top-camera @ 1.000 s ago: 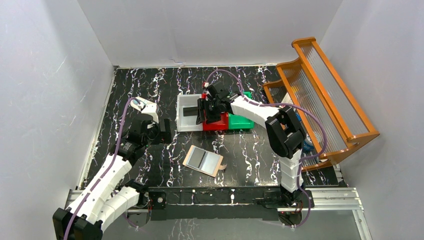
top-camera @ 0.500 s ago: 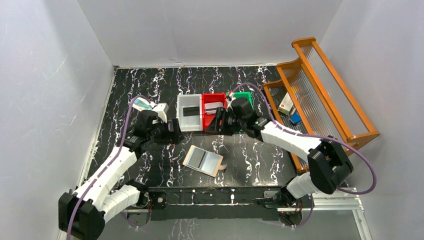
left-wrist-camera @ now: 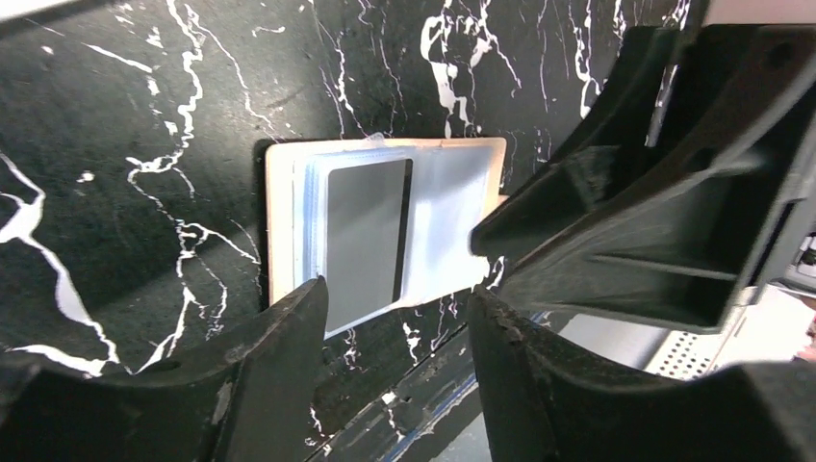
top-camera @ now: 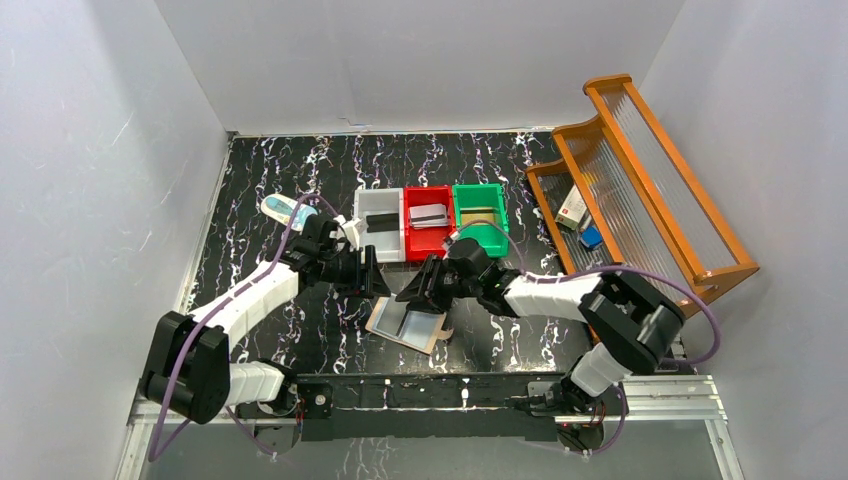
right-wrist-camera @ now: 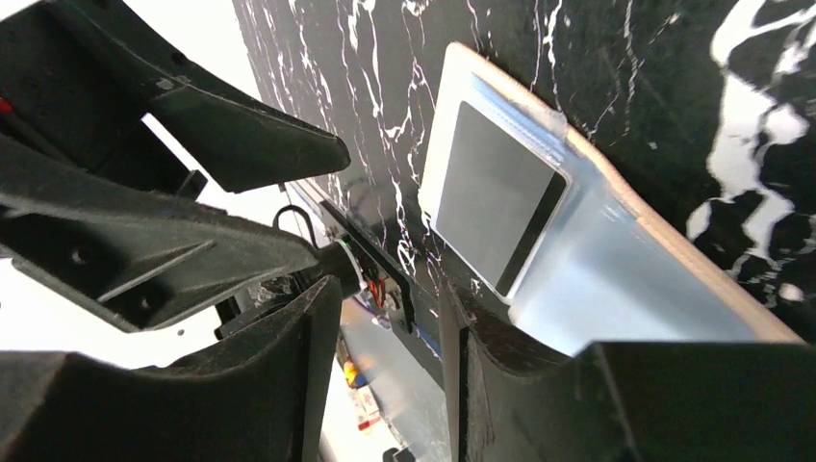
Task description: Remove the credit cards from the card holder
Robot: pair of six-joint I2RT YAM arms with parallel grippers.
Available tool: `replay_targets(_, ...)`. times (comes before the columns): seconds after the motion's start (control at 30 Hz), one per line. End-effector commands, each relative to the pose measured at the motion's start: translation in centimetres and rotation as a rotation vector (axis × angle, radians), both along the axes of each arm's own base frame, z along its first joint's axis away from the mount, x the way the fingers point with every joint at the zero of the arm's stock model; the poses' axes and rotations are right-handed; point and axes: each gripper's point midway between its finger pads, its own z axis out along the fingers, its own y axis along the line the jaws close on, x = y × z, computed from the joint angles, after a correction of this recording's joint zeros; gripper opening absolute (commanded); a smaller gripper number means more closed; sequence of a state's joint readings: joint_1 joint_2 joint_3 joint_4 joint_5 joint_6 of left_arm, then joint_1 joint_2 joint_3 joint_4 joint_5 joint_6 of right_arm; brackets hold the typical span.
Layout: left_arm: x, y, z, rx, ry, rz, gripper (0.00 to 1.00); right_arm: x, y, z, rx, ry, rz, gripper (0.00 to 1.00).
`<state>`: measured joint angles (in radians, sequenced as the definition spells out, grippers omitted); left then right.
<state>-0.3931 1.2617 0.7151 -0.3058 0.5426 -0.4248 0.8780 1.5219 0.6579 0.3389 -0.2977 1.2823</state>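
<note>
The card holder [top-camera: 428, 330] lies open and flat on the black marbled table near the front, tan rim up and pale inner pockets showing. A silvery-grey credit card [top-camera: 392, 319] sits in its left pocket; it also shows in the left wrist view [left-wrist-camera: 364, 241] and the right wrist view [right-wrist-camera: 491, 192]. My left gripper [top-camera: 372, 282] is open and empty, low over the holder's left far edge [left-wrist-camera: 395, 303]. My right gripper [top-camera: 420, 292] is open and empty over the holder's right half [right-wrist-camera: 390, 294]. The two grippers face each other closely.
A white bin [top-camera: 373, 245] holds a black card [top-camera: 380, 222], a red bin [top-camera: 412, 247] a grey card [top-camera: 430, 213], a green bin [top-camera: 500, 235] a gold card [top-camera: 478, 215]. A wooden rack [top-camera: 640, 190] with small boxes stands at the right. A small white object [top-camera: 283, 210] lies at the left.
My right gripper left the bins and came down toward me to the card holder. My left gripper moved right and nearer to the holder's left side. The holder has not moved.
</note>
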Motion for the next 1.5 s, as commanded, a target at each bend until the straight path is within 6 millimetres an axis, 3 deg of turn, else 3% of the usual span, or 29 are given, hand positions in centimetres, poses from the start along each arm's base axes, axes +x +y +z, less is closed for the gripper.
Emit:
replay_targets(0.0,-0.8,-1.5,1.5,-0.081,0.036,-0.051,0.52,-0.7,3.1,1.7,0.100,0.024,0.037,0.50)
replay_targets(0.13,-1.2,-1.4,1.1,-0.072,0.055,-0.058,0.50,-1.1,3.4,0.0,0.063,0.074,0.027,0.48)
replay_targets(0.63,-1.2,-1.1,0.4,-0.036,0.078,-0.067,0.49,-1.3,0.4,-6.7,-0.118,0.180,-0.046,0.43)
replay_targets(1.07,-1.9,-2.3,-0.1,-0.032,0.100,-0.127,0.45,-1.0,-1.6,-7.2,-0.210,0.166,-0.083,0.43)
replay_targets(1.27,-2.5,-2.9,-1.9,0.015,0.148,-0.163,0.35,-1.0,-1.2,-7.5,-0.172,0.172,-0.075,0.42)
replay_targets(1.47,-3.5,-1.6,-4.8,0.121,0.221,-0.138,0.28,-0.6,-1.1,-7.8,-0.159,0.177,-0.074,0.32)
